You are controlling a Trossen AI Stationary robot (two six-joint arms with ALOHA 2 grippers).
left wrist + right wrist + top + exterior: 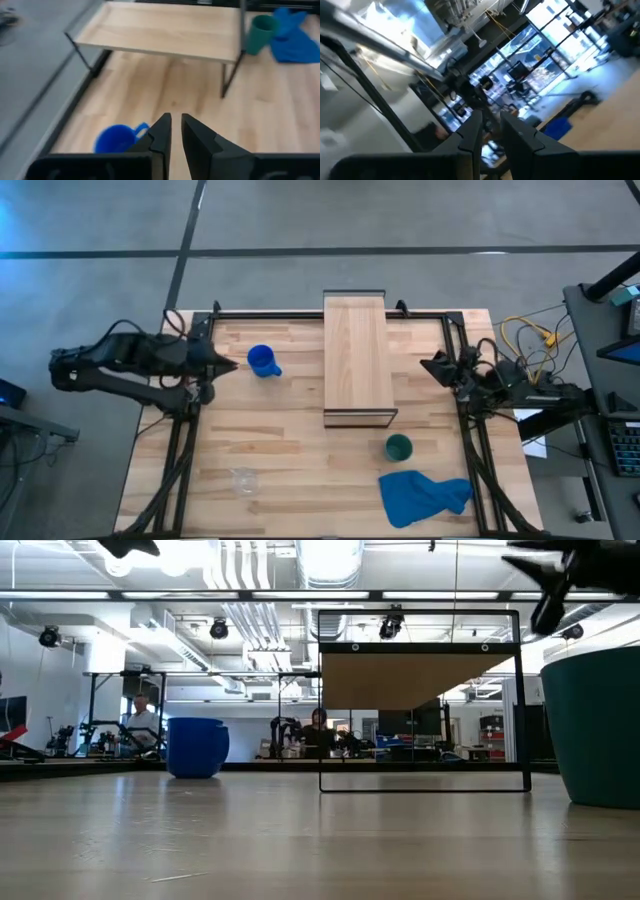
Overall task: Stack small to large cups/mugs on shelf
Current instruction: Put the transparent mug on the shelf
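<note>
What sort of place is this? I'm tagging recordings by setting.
Probably a robotics lab or workshop: exposed ceiling ducts, people at workstations behind, and a wooden table flanked by cabling.

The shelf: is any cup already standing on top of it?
No. The shelf top is bare wood. The blue mug, green cup and clear cup all stand on the table. The space under the board is hidden from above.

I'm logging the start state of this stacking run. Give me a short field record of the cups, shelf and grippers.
blue mug: on the table, left of the shelf, just ahead of the left gripper
green cup: near the shelf's front end, beside the blue cloth
clear cup: front left of the table
shelf: nothing on it
left gripper: fingers nearly together, holding nothing
right gripper: at the table's right edge, holding nothing
</note>
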